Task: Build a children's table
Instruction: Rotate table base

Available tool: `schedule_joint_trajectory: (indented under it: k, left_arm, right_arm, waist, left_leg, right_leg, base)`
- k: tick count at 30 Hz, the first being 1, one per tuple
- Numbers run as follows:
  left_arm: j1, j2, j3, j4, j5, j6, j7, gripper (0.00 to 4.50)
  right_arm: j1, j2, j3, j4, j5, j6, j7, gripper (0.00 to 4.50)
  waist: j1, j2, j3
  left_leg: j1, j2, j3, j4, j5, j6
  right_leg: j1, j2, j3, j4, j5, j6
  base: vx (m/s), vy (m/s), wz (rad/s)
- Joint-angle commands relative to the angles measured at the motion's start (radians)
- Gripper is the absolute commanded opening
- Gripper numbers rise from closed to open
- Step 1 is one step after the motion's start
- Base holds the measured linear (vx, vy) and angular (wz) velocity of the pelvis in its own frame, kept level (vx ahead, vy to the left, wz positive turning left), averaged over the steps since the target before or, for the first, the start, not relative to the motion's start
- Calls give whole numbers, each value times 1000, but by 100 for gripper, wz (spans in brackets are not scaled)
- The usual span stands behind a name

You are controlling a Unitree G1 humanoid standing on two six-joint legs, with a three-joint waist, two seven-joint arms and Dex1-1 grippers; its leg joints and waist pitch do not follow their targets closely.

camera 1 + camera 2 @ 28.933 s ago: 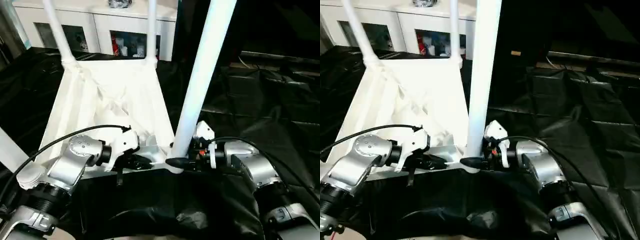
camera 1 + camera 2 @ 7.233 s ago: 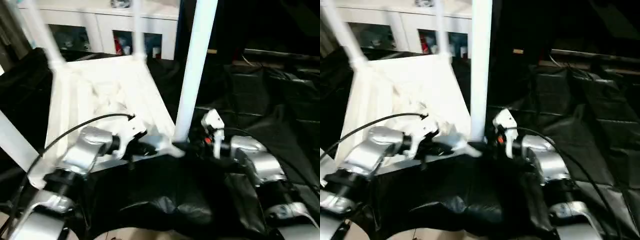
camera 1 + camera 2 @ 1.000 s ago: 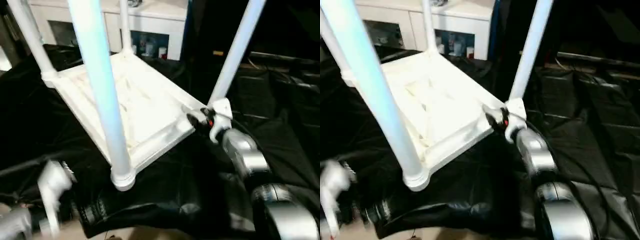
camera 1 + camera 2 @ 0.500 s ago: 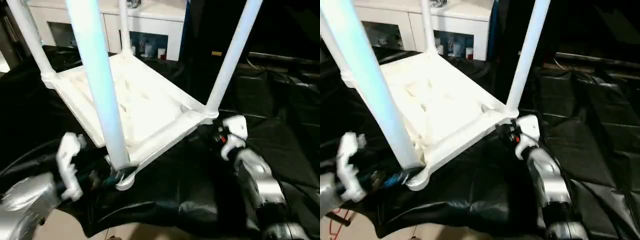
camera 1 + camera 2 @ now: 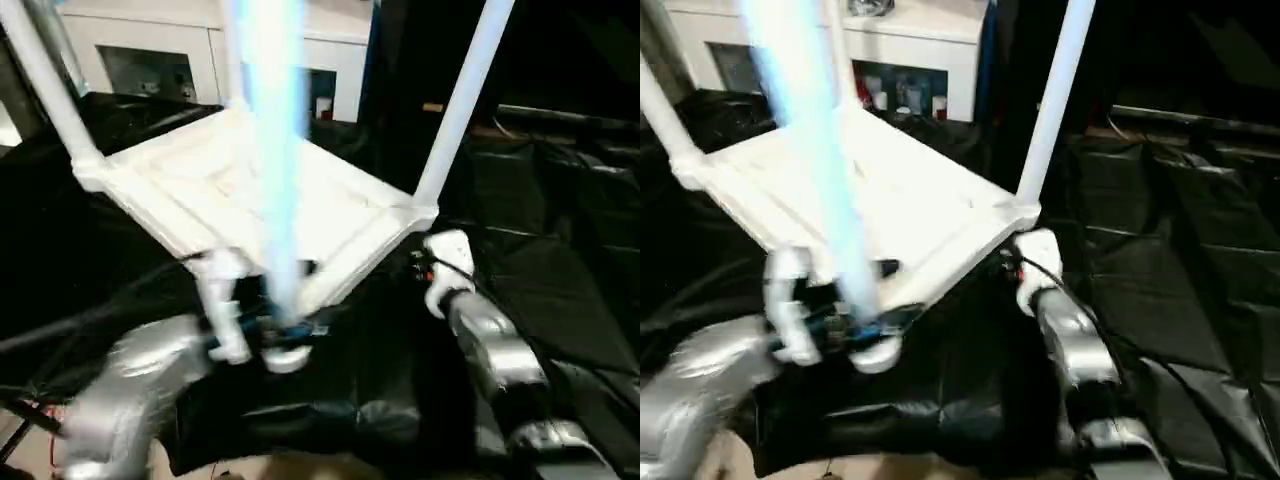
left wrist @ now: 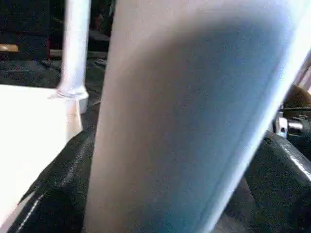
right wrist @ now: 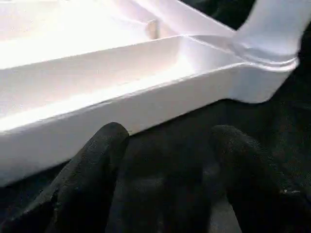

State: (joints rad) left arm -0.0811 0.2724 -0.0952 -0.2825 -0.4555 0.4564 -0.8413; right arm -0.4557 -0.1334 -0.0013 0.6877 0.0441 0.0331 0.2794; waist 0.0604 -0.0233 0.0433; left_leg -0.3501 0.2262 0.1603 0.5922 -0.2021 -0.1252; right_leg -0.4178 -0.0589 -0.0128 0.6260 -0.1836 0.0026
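The children's table stands upside down on black sheeting, its ribbed tabletop (image 5: 250, 190) facing up with legs rising from the corners. My left gripper (image 5: 265, 335) is at the base of the nearest leg (image 5: 275, 150), which looks blurred. In the left wrist view that leg (image 6: 184, 121) stands between the widely spread black fingers (image 6: 48, 199). My right gripper (image 5: 418, 265) is open just below the right corner, where another leg (image 5: 465, 100) stands. In the right wrist view its fingers (image 7: 97, 160) are apart with nothing between them, close to the tabletop's rim (image 7: 146, 102).
A white cabinet (image 5: 150, 55) with glass doors stands behind the table. Crumpled black sheeting (image 5: 560, 230) covers the ground all around. A strip of pale floor (image 5: 30, 450) shows at the bottom left.
My left arm has swung in from the lower left to the near leg's base. The table has turned, its near corner shifting right. My right gripper has come off the right corner.
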Motion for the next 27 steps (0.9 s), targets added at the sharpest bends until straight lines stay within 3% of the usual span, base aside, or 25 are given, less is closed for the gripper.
schedule_joint_trajectory:
  k: [1,4,5,9,10,16,21,27]
  left_arm:
    - [-24,-7,-26,31,25,-24,12,441]
    - [-44,-15,-45,47,22,-32,7,441]
    - [-59,-20,-63,58,30,-38,2,441]
    - [-91,-51,-94,71,35,-40,-4,441]
    - [-104,-66,-108,82,39,-46,-1,441]
    - [-150,-93,-173,141,73,-38,11,441]
    - [-184,-127,-202,190,92,-62,4,441]
    - [-220,-176,-236,237,115,-91,20,441]
  right_arm:
    - [-6,1,2,31,-9,2,-16,318]
    - [-15,11,4,48,-13,-6,-26,318]
    - [-24,20,8,69,-15,-13,-34,318]
    - [-33,42,14,89,-20,-16,-32,318]
    - [-34,51,25,89,-26,-16,-25,318]
    - [-71,77,51,121,-36,-24,2,318]
    - [-85,96,60,127,-36,-19,19,318]
    - [-92,106,71,141,-48,-29,25,318]
  waist:
    - [1,-3,-58]
    - [2,-5,-58]
    - [0,-14,-57]
    - [1,-10,-55]
    - [0,-17,-55]
    - [-6,-13,-57]
    - [-11,-26,-59]
    - [-19,-27,-57]
  left_leg:
    - [-10,-19,22,-63,-141,8]
    - [-9,-20,22,-63,-139,9]
    - [-9,-19,24,-63,-141,12]
    - [-7,-16,24,-65,-163,7]
    - [-8,-16,24,-65,-161,7]
    - [-8,-18,23,-63,-151,5]
    - [-11,-17,23,-61,-123,17]
    - [-9,-16,23,-61,-134,21]
  right_leg:
    - [57,-30,19,-65,-113,-157]
    - [58,-31,19,-63,-111,-162]
    - [57,-31,18,-66,-117,-162]
    - [53,-35,19,-68,-159,-159]
    - [55,-34,19,-68,-158,-157]
    - [56,-34,19,-65,-132,-159]
    - [61,-34,19,-62,-99,-167]
    - [59,-35,19,-62,-91,-183]
  base:
    - [0,0,0]
    - [0,0,0]
    - [0,0,0]
    - [0,0,0]
    - [0,0,0]
    - [0,0,0]
    - [0,0,0]
    - [0,0,0]
